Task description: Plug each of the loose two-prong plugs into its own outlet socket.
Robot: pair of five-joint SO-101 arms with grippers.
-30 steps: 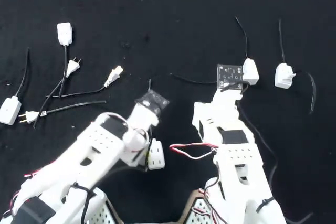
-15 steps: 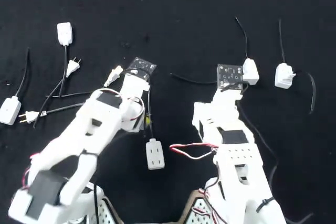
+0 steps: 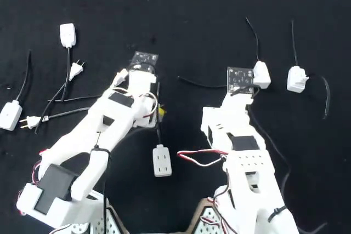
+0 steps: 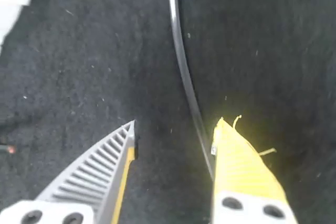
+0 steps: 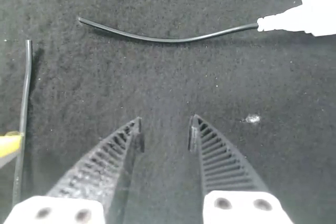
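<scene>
High view: at the 9 o'clock side of the black cloth table (image 3: 192,20) lie a brass-pinned white plug (image 3: 30,120), a small white two-prong plug (image 3: 77,69) and a cream two-prong plug (image 3: 119,77). The left white arm (image 3: 104,130) stretches from 7 o'clock toward 1 o'clock, its wrist just at 3 o'clock of the cream plug. The left gripper (image 4: 176,124) is spread wide and empty, a thin black cable (image 4: 184,72) beside its yellow finger (image 4: 239,166). The right white arm (image 3: 244,152) points to 12 o'clock; the right gripper (image 5: 165,124) is parted and empty. Since a second ago the left arm has swung from 2 o'clock toward 1 o'clock, away from the white three-slot outlet (image 3: 162,163); the right arm has kept still.
</scene>
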